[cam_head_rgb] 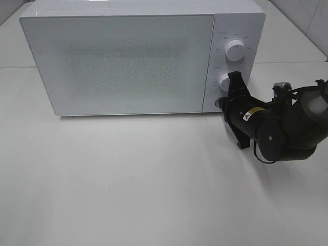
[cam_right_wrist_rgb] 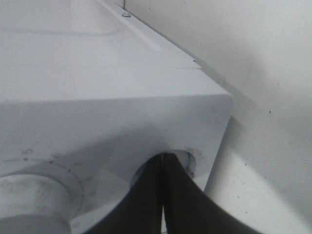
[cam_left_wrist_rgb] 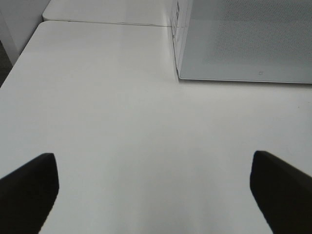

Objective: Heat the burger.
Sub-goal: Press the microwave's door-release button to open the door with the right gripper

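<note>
From up high I have the white microwave (cam_head_rgb: 123,56) standing at the back of the white table (cam_head_rgb: 154,179), its door (cam_head_rgb: 118,61) shut. The speckled glass is too frosted for me to see through. I cannot find the burger in any of my three views, so I cannot tell where it lies or how it sits relative to either gripper.

The right gripper (cam_right_wrist_rgb: 163,163) is closed, its two black fingers pressed flat together with nothing between them. Its tips are at the bottom corner of the control panel (cam_head_rgb: 233,31), right against the round button (cam_right_wrist_rgb: 190,158) set into the panel there. I cannot tell whether they are actually pressing it or only touching. The lower knob (cam_head_rgb: 224,81) sits just beside the fingers, and the upper knob (cam_head_rgb: 234,49) is further up the panel, apart from them. The arm itself reaches in from the right side of the table.

The left gripper (cam_left_wrist_rgb: 153,161) is spread wide open and holds nothing — both dark fingers (cam_left_wrist_rgb: 29,192) show at the edges of the wrist view, with bare tabletop between them. It hangs over the table in front of the microwave's left corner, well apart from the door.
</note>
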You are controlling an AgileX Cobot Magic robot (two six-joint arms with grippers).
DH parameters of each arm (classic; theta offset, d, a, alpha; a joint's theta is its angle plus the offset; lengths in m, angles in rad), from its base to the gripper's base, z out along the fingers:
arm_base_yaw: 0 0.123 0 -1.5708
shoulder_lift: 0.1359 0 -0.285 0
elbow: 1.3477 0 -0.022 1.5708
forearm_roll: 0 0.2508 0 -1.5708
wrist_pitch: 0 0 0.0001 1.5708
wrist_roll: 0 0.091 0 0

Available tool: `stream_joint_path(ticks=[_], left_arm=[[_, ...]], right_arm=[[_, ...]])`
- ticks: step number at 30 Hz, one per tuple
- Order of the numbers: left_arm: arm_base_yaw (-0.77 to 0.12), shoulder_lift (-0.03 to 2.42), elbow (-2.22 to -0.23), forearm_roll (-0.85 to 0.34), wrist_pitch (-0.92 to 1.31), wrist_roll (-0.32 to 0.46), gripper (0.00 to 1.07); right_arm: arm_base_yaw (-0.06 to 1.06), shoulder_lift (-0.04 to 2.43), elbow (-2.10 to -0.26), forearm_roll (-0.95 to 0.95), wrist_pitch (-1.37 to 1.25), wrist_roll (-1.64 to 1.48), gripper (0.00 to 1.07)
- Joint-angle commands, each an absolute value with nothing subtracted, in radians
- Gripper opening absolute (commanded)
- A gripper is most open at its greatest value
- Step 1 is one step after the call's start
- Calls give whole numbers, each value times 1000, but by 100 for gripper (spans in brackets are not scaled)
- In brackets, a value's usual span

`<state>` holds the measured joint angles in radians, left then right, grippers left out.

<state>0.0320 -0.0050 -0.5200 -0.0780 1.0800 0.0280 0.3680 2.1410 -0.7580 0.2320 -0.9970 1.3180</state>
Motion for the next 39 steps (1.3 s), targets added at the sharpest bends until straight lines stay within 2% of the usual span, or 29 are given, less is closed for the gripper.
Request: stream_joint_path(ticks=[1, 23, 39], left_arm=[[33, -15, -517, -76, 1071, 25, 100], [33, -15, -517, -76, 1071, 25, 100], [33, -15, -517, -76, 1071, 25, 100]], right_arm=[[355, 2133, -795, 269, -1160, 1302, 0], [355, 2133, -825, 270, -1163, 1315, 0], [343, 2154, -940, 251, -1136, 1326, 0]])
